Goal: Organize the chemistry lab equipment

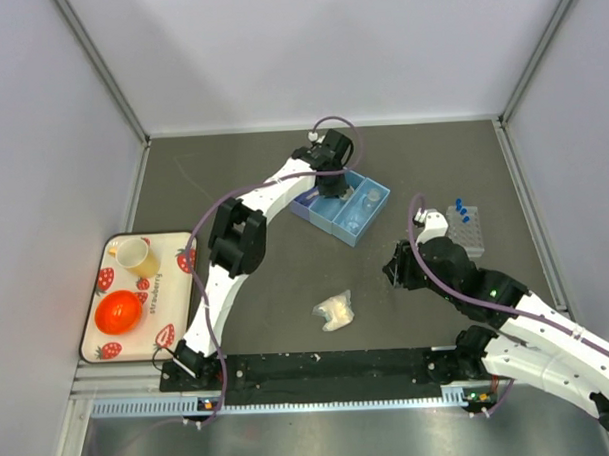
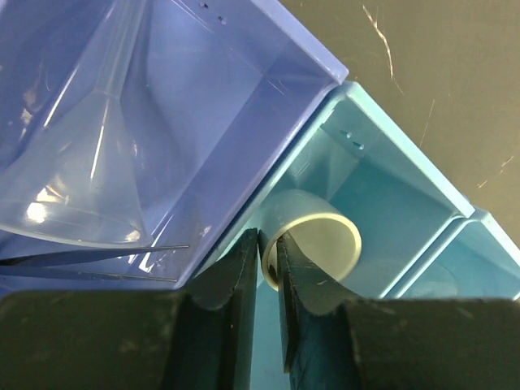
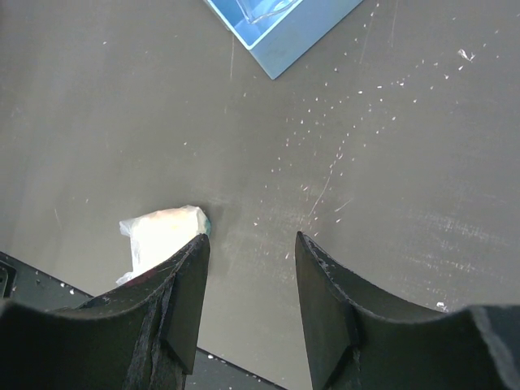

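Dark table (image 1: 232, 160), grey walls: right jaws released; left jaws at white dish (image 2: 325, 236), grip unclear.

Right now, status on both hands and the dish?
Left hand pinching dish rim, inside blue bin. Right hand open, empty, near packet. Nothing blocking seen.

A dark grey-brown bench (image 1: 283, 199) fills the floor of a box-like enclosure. Its matte surface is scuffed, with thin pale scratches and scattered white specks toward the right. Plain pale grey walls close it in: a left wall (image 1: 42, 147), a far wall (image 1: 318, 47) and a right wall (image 1: 581, 128). Slim metal posts (image 1: 101, 65) run along the far corners. At the near edge lies a black rail (image 1: 329, 365), with a pale ribbed strip (image 1: 321, 400) just nearer. The light is soft and even, with faint shadows.
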`<state>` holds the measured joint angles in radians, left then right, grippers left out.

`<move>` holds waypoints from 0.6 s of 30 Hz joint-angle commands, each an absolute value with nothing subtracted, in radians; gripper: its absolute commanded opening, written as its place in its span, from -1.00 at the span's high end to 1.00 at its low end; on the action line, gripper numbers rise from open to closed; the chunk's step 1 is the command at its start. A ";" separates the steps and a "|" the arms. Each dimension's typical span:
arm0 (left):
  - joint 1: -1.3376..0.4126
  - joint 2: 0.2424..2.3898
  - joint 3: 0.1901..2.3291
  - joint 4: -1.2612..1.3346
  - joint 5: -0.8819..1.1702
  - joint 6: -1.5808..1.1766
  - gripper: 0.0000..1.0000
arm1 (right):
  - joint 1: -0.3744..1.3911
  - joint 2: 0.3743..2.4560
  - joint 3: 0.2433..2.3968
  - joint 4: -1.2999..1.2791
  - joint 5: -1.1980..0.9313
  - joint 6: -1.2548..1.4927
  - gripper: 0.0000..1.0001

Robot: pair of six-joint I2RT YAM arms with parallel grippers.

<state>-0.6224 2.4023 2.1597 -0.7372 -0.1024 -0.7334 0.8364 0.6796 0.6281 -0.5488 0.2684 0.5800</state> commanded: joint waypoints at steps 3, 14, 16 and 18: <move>-0.623 2.418 2.148 -0.736 -0.124 -0.729 0.56 | 0.848 0.664 0.623 -0.514 0.267 0.586 0.06; -0.623 2.384 2.112 -0.732 -0.130 -0.719 0.23 | 0.848 0.669 0.620 -0.509 0.259 0.581 0.06; -0.623 2.369 2.111 -0.735 -0.135 -0.715 0.17 | 0.848 0.669 0.620 -0.508 0.255 0.584 0.06; -0.623 2.355 2.111 -0.739 -0.138 -0.710 0.14 | 0.848 0.669 0.620 -0.506 0.253 0.583 0.06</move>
